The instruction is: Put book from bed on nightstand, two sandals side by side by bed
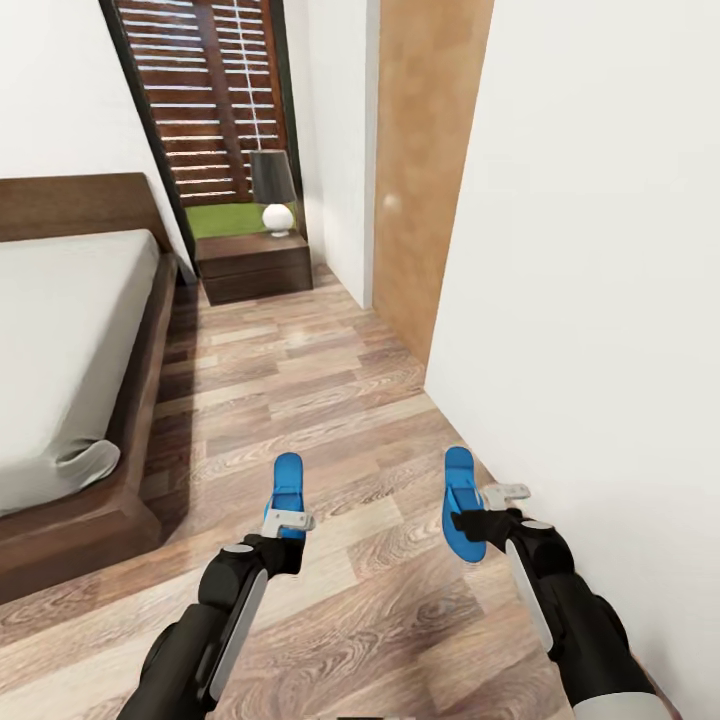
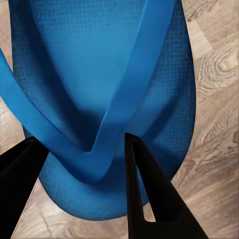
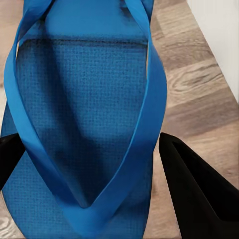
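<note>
Two bright blue sandals are near the floor in front of me. My left gripper (image 1: 288, 515) is over the left sandal (image 1: 288, 472). In the left wrist view its fingers (image 2: 149, 199) press on both sides of the strap's V on the left sandal (image 2: 99, 64), so the left gripper (image 2: 79, 142) is shut on it. My right gripper (image 1: 478, 520) meets the right sandal (image 1: 458, 480) beside the white wall. In the right wrist view the right gripper (image 3: 87, 139) spans the sole of the right sandal (image 3: 84, 99) with fingers (image 3: 194, 189) against its edges. The bed (image 1: 60, 330) lies at the left and a nightstand (image 1: 255, 262) stands beyond it. The book is out of view.
A lamp (image 1: 273, 195) with a dark shade stands on the nightstand, in front of a slatted window (image 1: 215, 90). A brown wooden door (image 1: 425, 180) and a white wall (image 1: 600, 300) close off the right side. Wood-plank floor (image 1: 300, 370) runs between the bed and the wall.
</note>
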`<state>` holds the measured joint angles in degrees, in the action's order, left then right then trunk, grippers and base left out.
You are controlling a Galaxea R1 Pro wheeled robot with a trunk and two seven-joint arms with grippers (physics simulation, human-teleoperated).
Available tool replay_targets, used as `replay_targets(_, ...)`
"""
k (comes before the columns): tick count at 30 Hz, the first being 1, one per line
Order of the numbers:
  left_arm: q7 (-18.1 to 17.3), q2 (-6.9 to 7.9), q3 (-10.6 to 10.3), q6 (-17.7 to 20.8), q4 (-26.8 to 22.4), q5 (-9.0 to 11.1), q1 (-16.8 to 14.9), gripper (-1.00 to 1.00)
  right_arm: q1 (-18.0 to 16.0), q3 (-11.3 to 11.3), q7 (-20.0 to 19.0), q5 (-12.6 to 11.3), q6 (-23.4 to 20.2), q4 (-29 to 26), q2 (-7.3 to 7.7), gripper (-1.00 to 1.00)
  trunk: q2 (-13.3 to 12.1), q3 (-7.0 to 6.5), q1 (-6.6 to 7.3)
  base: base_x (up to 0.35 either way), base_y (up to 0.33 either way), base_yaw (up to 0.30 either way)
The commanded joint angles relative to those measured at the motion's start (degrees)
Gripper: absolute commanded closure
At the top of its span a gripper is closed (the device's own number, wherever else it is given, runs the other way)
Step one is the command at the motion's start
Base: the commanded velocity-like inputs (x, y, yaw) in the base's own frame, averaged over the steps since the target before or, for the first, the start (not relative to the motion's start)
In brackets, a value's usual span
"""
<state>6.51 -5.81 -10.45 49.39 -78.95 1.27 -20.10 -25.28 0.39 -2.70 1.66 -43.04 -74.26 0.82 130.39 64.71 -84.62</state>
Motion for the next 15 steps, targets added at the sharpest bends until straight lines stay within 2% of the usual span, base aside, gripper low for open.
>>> replay_targets(1, 0.34, 0.0, 0.05, 0.26, -0.06, 0.22, -0.03, 1.0, -0.03, 0.03, -0.15, 0.19, -0.29, -0.08, 0.04, 1.0, 0.02, 0.05, -0.02, 0.335, 0.0, 0.0)
replay_targets(7, 0.35, 0.01, 0.23, 0.23, -0.06, 0.23, -0.03, 1.0, -0.03, -0.03, -0.2, 0.19, -0.29, -0.09, 0.13, 1.0, 0.02, 0.05, -0.02, 0.335, 0.0, 0.064)
replay_targets(15, 0.35, 0.01, 0.25, 0.19, 0.09, 0.14, -0.03, 1.0, -0.03, 0.03, 0.05, 0.19, -0.29, -0.18, 0.14, 1.0, 0.02, 0.05, -0.02, 0.335, 0.0, 0.253)
